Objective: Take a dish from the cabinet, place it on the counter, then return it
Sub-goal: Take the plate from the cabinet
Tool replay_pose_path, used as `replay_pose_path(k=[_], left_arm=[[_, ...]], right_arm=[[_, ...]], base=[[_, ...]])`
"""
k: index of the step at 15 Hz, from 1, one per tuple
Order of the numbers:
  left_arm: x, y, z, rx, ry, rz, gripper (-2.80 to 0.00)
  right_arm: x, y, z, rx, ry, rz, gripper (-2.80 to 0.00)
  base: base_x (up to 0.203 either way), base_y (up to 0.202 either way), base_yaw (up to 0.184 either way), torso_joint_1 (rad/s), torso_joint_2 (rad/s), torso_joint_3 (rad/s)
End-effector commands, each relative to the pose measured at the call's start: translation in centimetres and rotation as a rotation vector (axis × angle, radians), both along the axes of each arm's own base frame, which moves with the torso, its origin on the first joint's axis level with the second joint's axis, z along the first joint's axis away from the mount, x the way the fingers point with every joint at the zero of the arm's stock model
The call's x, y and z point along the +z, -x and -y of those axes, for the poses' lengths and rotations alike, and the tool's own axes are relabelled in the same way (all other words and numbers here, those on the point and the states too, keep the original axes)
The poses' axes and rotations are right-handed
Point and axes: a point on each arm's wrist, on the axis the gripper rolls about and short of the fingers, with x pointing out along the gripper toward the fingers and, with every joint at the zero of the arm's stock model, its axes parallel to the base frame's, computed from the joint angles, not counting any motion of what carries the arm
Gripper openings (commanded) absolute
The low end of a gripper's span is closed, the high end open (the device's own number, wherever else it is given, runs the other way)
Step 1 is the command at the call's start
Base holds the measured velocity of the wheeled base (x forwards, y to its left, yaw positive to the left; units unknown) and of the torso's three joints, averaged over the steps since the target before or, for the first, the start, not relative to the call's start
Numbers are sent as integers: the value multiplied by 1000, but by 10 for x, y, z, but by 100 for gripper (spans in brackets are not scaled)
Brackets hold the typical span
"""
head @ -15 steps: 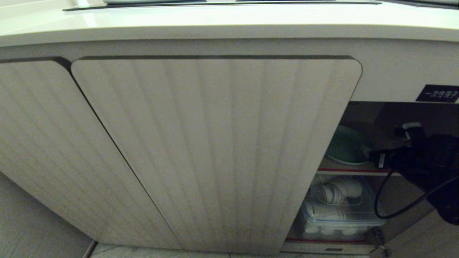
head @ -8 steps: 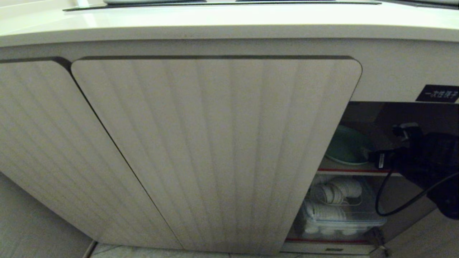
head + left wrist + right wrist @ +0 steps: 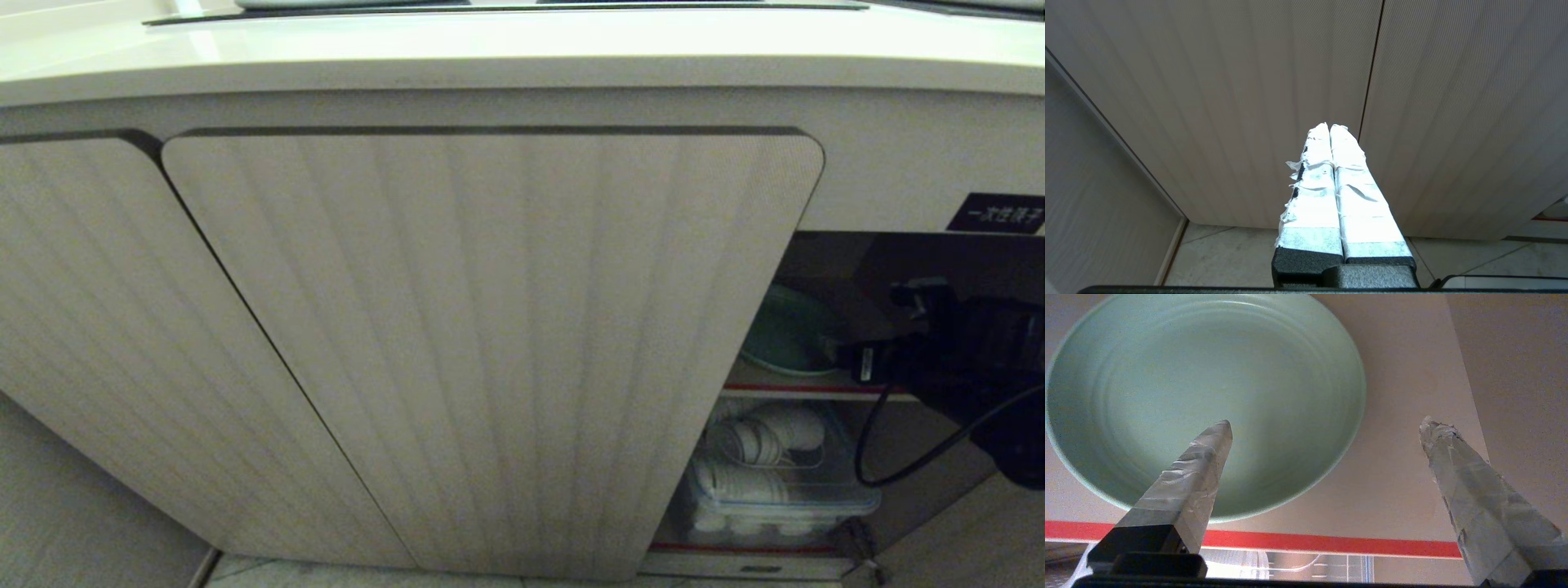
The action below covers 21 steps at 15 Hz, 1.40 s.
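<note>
right pincer (image 3: 1325,424) spread wide, empty, level with the red-edged shelf (image 3: 1331,543); mint-green dish (image 3: 1200,396) ahead, offset toward one fingertip.

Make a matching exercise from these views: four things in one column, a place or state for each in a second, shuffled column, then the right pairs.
Things:
1. mint-green plate
2. left gripper
3. right gripper
4. clear box of white dishes

Places or states:
A. fingers pressed together, facing closed ribbed doors
B. bottom of the cabinet, under the red-edged shelf
C. lying on the red-edged shelf
D. fingers spread wide, empty, before the plate

Pairs: 1-C, 2-A, 3-D, 4-B
</note>
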Motion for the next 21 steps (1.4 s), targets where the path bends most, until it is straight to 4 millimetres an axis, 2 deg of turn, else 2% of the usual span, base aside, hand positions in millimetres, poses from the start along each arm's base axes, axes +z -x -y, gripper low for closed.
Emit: replay_pose_path(k=[1,13,21], left_arm=[[0,0,0,0,1,0,-280],[0,0,0,1,1,0,-280],[0,0,0,1,1,0,-280]], right_arm=[[4,-3,1,1,3,9,0],[5,-23,4,3,-3,-32,0],[-7,-32,6,1,-22,-96,0]], base=[[0,0,0,0,0,0],[0,0,0,0,0,0],[0,0,0,0,0,0]])
